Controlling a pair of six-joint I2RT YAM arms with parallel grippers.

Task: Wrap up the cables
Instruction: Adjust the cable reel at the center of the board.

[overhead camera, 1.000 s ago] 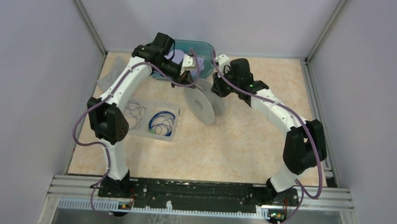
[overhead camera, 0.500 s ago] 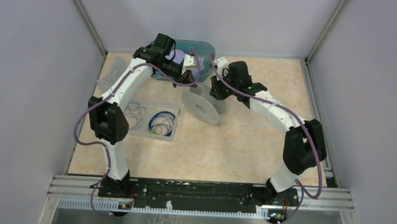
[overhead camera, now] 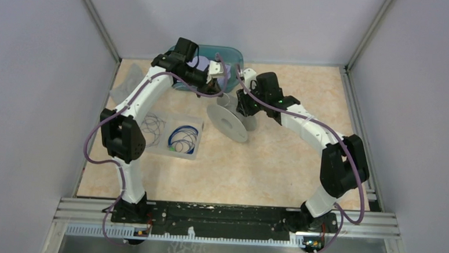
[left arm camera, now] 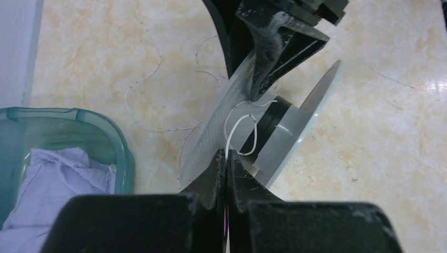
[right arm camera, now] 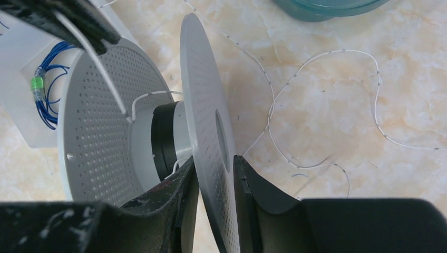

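Note:
A grey perforated spool [overhead camera: 228, 121] with a black hub [right arm camera: 163, 138] stands on edge mid-table. My right gripper [right arm camera: 216, 168] is part open over its near flange [right arm camera: 203, 105], one finger on each side. My left gripper [left arm camera: 226, 158] is shut on the thin white cable [left arm camera: 240, 126], which loops down to the hub between the flanges. The rest of the white cable [right arm camera: 337, 52] lies in loose curves on the table behind the spool. Blue cables [overhead camera: 182, 139] lie coiled in a white tray [overhead camera: 195, 151] to the left.
A teal bin [left arm camera: 113, 142] holding purple cloth [left arm camera: 58, 168] sits at the back, just behind the left gripper [overhead camera: 216, 71]. A darker thin coil [overhead camera: 151, 125] lies in the tray's left half. A clear bag [overhead camera: 126, 81] lies by the left wall.
The right gripper has opened a little at the spool. The left gripper stays shut on the white cable above it.

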